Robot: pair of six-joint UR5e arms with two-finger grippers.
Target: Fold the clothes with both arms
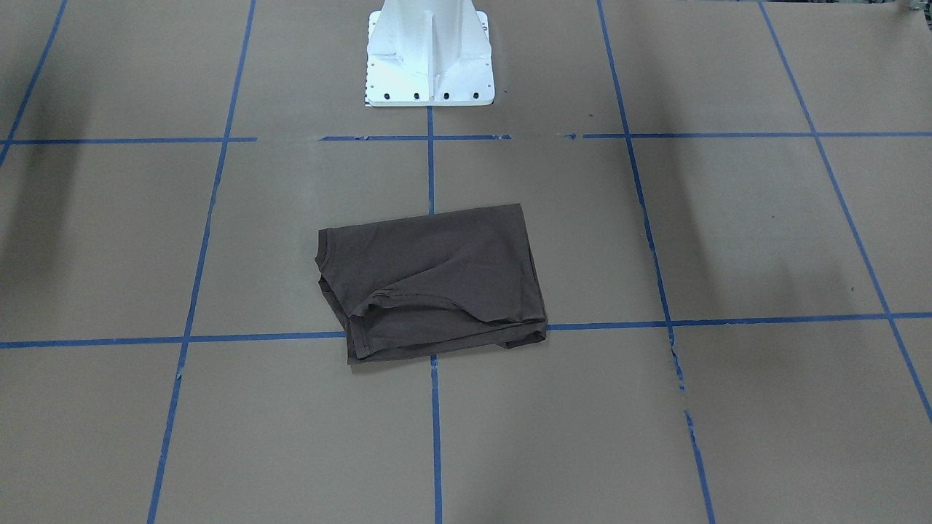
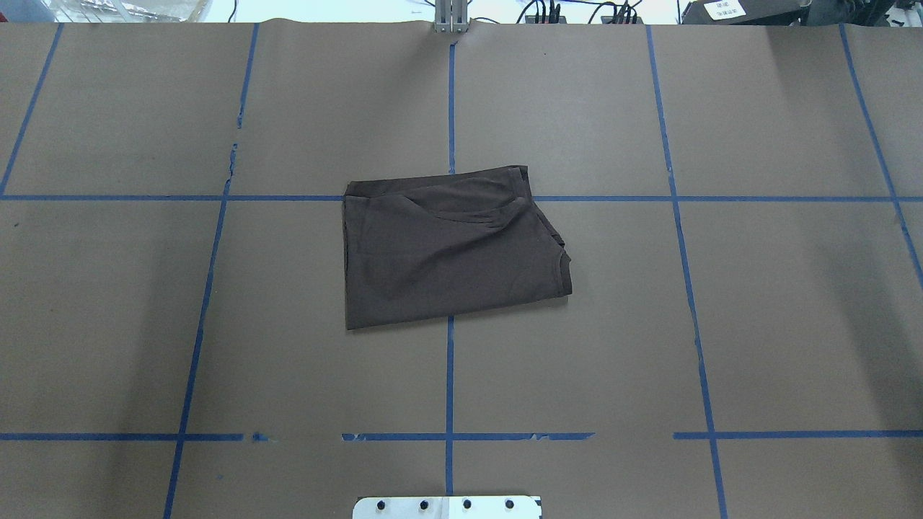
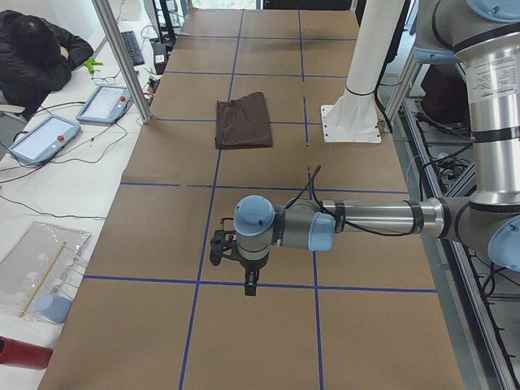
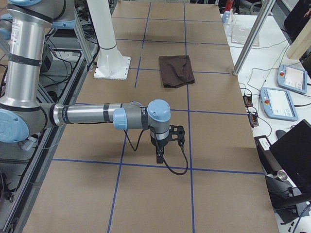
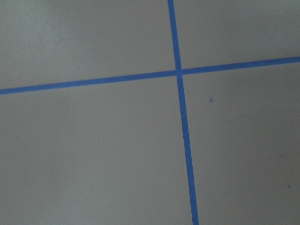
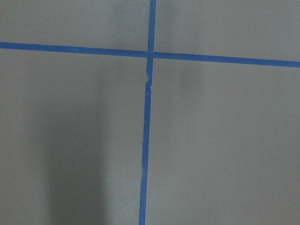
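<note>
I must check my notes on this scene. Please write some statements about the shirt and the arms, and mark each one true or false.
1. The T-shirt lies folded on the table. True.
2. The left gripper holds the T-shirt. False: it hangs over bare table, far from the T-shirt.
3. The T-shirt covers a crossing of the blue tape lines. True.
4. The white pedestal stands on the T-shirt. False: bare table lies between them.
5. The right wrist view shows the T-shirt. False: it shows only table and blue tape lines.
</note>
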